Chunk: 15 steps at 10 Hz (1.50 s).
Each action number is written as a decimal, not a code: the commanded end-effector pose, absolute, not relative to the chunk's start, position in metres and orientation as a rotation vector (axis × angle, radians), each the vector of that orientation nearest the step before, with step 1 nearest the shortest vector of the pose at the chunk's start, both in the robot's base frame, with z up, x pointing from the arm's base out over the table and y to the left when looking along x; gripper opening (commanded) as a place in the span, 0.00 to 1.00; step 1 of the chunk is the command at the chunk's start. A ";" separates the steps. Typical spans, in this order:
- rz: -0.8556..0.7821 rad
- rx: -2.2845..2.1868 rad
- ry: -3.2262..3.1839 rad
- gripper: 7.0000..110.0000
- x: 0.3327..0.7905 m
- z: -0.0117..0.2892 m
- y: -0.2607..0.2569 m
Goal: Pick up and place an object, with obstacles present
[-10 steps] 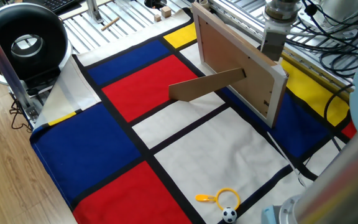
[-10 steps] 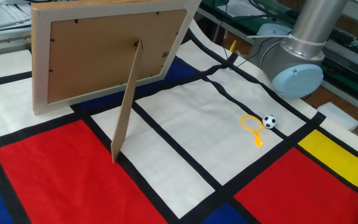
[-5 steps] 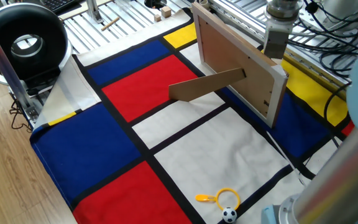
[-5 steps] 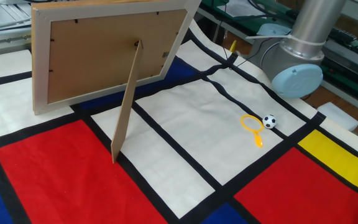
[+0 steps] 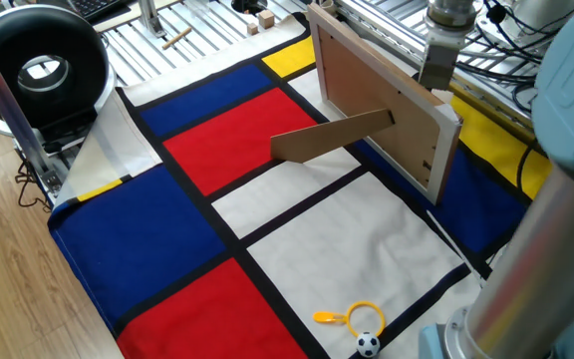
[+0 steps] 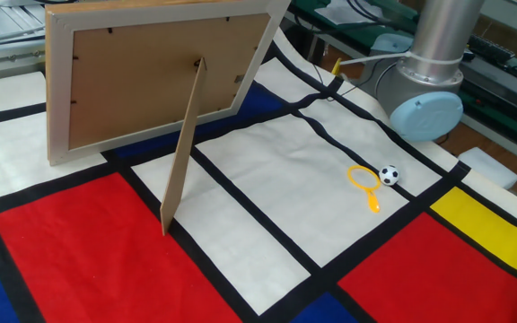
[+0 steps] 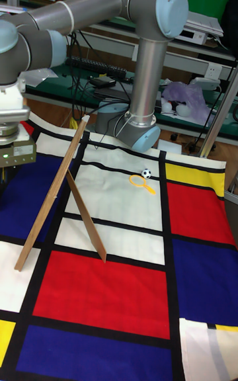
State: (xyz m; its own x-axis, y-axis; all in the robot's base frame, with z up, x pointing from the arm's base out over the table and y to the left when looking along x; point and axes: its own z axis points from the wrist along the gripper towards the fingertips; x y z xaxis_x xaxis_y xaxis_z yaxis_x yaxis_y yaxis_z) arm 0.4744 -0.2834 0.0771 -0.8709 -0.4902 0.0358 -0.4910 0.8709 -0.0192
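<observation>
Tall fixed view, picture frame [image 7: 49,196] standing tilted on its prop leg [image 7: 86,219] on the checkered surface [image 7: 112,288], arm's wrist [image 7: 16,146] behind it, jaws hidden so grip unknowable, wooden cube not visible, toy football [image 7: 145,172] touching yellow ring [image 7: 139,181].

Items present: one picture frame [image 6: 155,76] with one prop leg [image 6: 182,148], one yellow ring [image 6: 363,178], one toy football [image 6: 389,175], and one robot arm [image 7: 86,7] above the surface.

The picture frame [image 6: 155,76] stood back-facing on its prop leg [image 6: 182,148]. Right of it lay a yellow ring [image 6: 364,182], a toy football [image 6: 389,175] just beside.
</observation>
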 end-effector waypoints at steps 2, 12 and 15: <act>0.021 0.686 -3.126 0.00 0.492 0.069 -0.290; 0.024 0.673 -3.067 0.79 0.488 0.044 -0.305; -0.011 0.661 -3.082 0.79 0.486 0.023 -0.306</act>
State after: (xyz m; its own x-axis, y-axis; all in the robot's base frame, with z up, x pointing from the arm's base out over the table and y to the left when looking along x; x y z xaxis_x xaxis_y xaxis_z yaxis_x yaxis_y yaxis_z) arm 0.4885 -0.3031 0.0369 -0.9039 -0.4277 -0.0049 -0.4276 0.9039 -0.0102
